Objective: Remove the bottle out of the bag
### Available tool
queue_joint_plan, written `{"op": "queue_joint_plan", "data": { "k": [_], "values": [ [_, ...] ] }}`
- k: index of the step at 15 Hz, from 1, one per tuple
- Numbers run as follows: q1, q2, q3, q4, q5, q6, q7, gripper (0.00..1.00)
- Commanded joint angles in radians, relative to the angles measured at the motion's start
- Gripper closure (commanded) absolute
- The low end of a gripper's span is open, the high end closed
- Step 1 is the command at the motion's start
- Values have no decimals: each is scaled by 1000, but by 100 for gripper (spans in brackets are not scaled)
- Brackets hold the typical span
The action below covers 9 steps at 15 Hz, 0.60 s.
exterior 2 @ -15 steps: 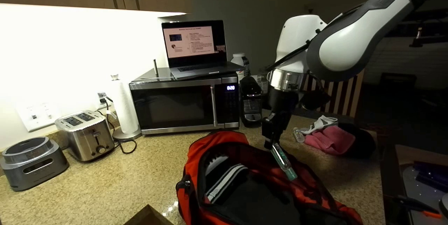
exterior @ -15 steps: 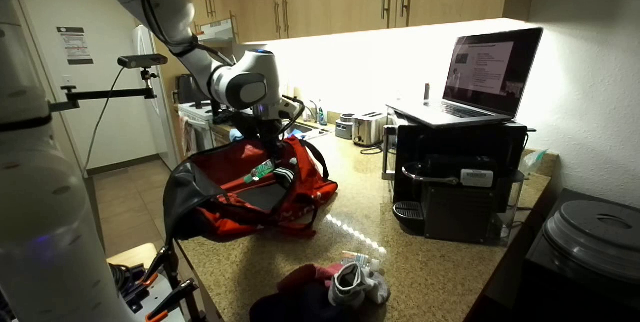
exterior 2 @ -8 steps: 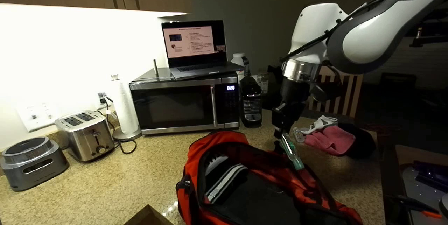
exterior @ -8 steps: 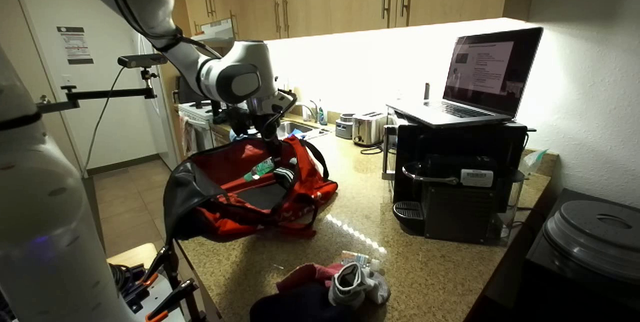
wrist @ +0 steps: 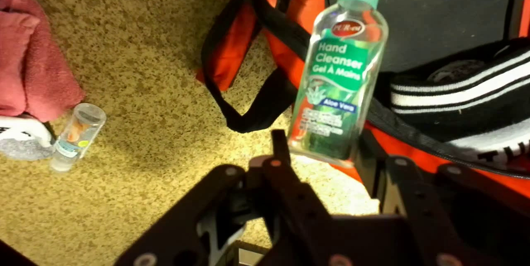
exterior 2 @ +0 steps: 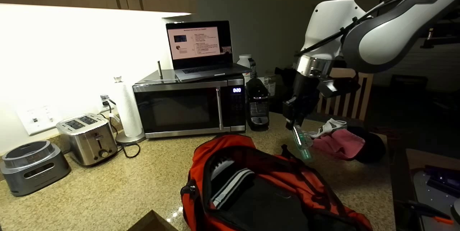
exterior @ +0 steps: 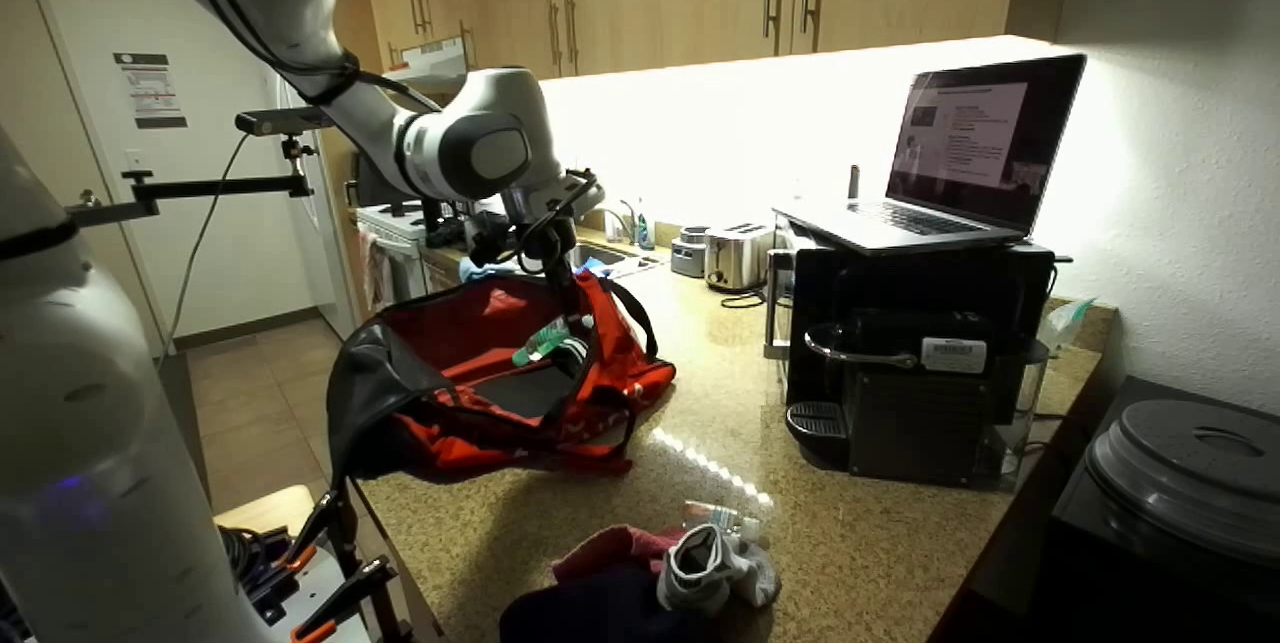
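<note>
My black two-finger gripper (wrist: 324,144) pinches the clear green-capped plastic bottle (wrist: 336,82) by its base; its long axis slants down from my grip, cap lowest, seemingly over the rim of the red fabric bag (exterior: 460,323). I judge the cap must clear that next.

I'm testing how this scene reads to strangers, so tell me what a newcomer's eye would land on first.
Probably the large red bag, gaping open on the speckled counter. Next comes the clear green-capped bottle labelled Hand Cleanser, tilted cap-down in the gripper and overlapping the bag's edge in the wrist view. Then the lit laptop, perched on the microwave.
</note>
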Motion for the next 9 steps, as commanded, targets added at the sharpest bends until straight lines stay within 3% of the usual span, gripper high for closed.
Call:
{"op": "queue_joint_plan", "data": {
  "k": [1, 9],
  "values": [
    [-48, -30, 9, -26, -50, -9, 62, 82],
    [-113, -53, -10, -28, -80, -33, 139, 82]
  ]
}}
